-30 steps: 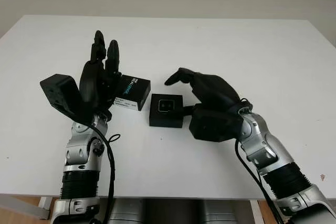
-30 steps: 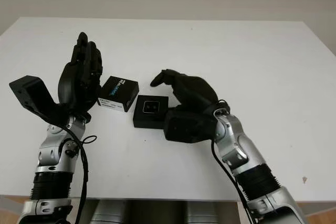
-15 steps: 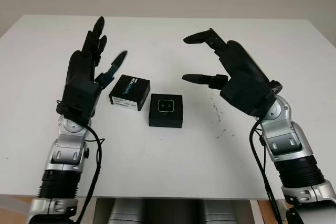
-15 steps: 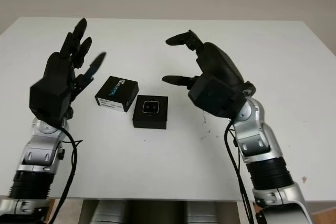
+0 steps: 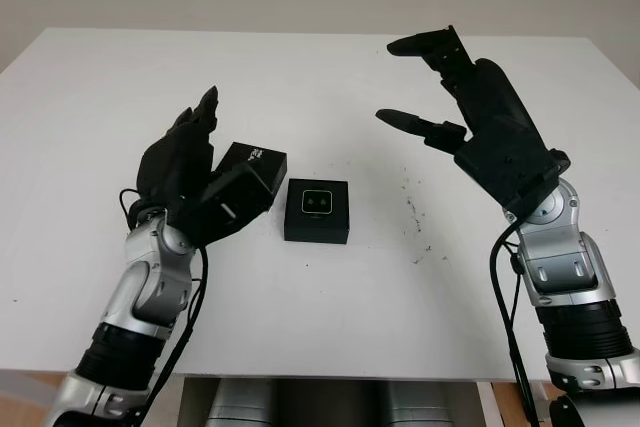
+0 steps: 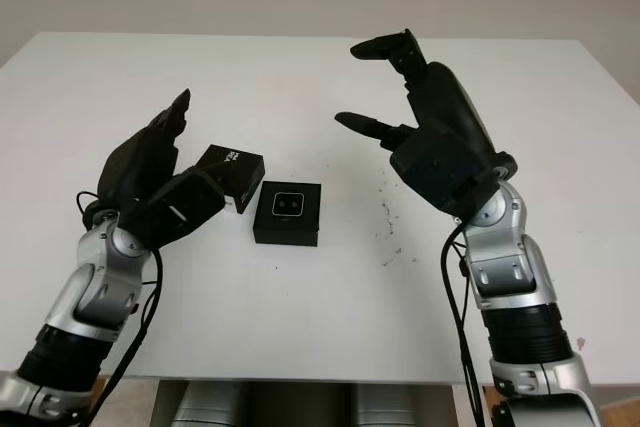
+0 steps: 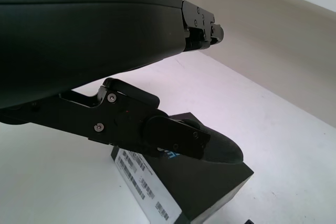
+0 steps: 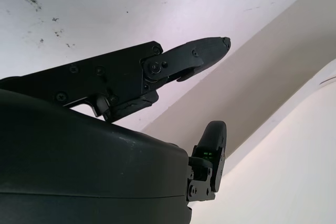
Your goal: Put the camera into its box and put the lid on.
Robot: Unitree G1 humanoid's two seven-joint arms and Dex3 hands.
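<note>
**Camera seated, lid not yet on**

The camera (image 5: 317, 202) sits in its open box (image 5: 316, 212) mid-tabletop (image 5: 330, 77), so the first step looks done. The lid (image 5: 250, 172) lies just beside the box, and the left hand (image 5: 190, 172) reaches over it; whether it grips is unclear. The right hand (image 5: 480, 122) hovers released, well clear to the right. White tabletop all around leaves ample room, edges far off.

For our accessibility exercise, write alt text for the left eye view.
A white table holds a small black box with the camera inside; the left hand reaches over the black lid beside it, the right hand raised, open.
</note>
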